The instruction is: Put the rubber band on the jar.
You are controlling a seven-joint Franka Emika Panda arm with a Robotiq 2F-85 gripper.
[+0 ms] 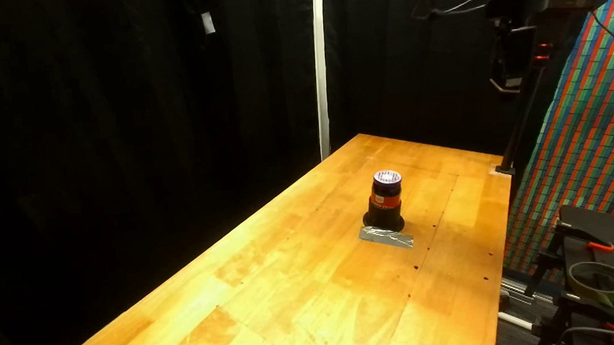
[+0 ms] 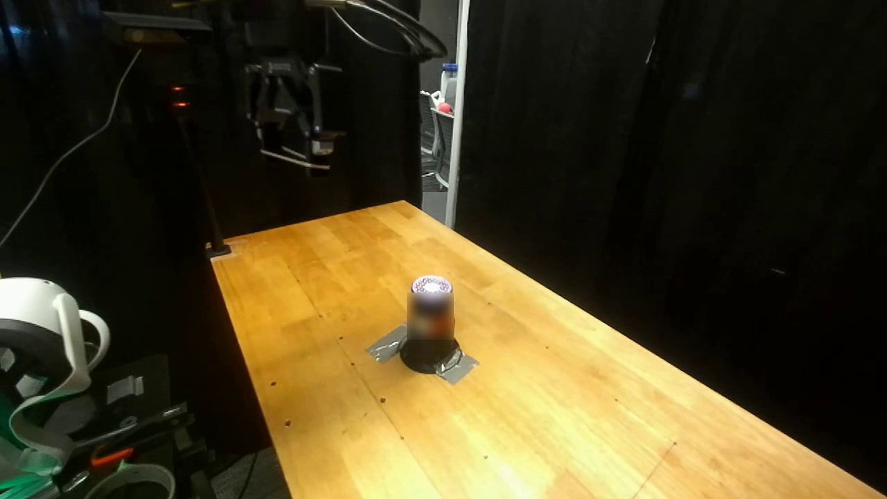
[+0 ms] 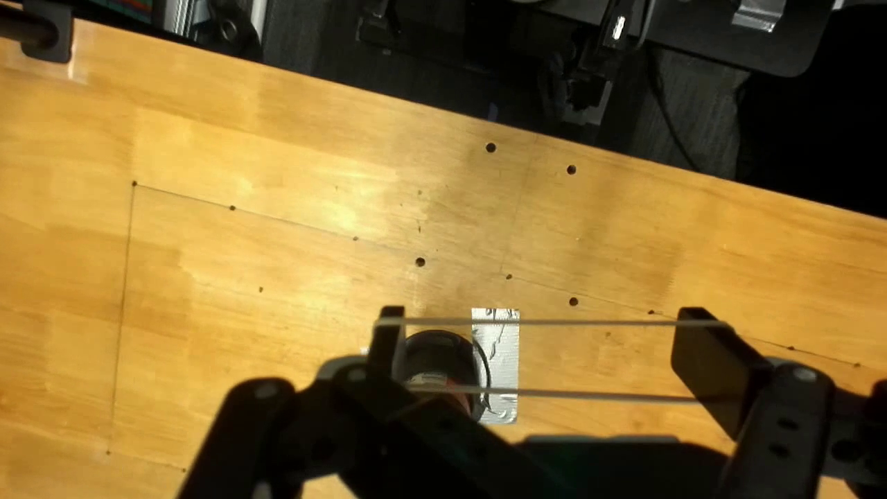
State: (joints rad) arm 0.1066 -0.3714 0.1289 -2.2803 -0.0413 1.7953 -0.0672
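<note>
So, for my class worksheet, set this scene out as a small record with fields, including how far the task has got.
Surface: light-brown wooden table
Jar: small dark cylindrical jar, orange-red label, pale patterned top; upright
Support: black round-flanged base at the jar's foot
Fixing: silver-grey tape strips beside the base
Gripper: black two-fingered gripper, open, above the table
Band: thin pale rubber band, stretched across both fingers
Progress: band not yet on jar

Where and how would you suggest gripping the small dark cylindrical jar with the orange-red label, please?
Probably by the upper sides of the jar, just below its round pale top, coming from above: it stands upright, with a flared black base and silver tape crowding its lower end.
</note>
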